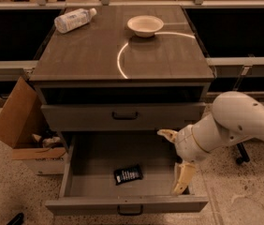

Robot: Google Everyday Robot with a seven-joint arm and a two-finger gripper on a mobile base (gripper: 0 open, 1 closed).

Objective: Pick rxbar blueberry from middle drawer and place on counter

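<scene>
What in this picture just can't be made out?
- Camera view: the lettering on the rxbar blueberry in the middle drawer is too small to read.
- The arm behind the gripper, which hangs over the drawer's right side, is cut off by the right edge.
- The recess under the counter is lost in shadow.

Robot lab, workbenches (242,61), fingers (184,176) at middle drawer (99,154)

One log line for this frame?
gripper: fingers open, at drawer right side | bar: on drawer floor, not gripped | counter: bottle, bowl
</scene>
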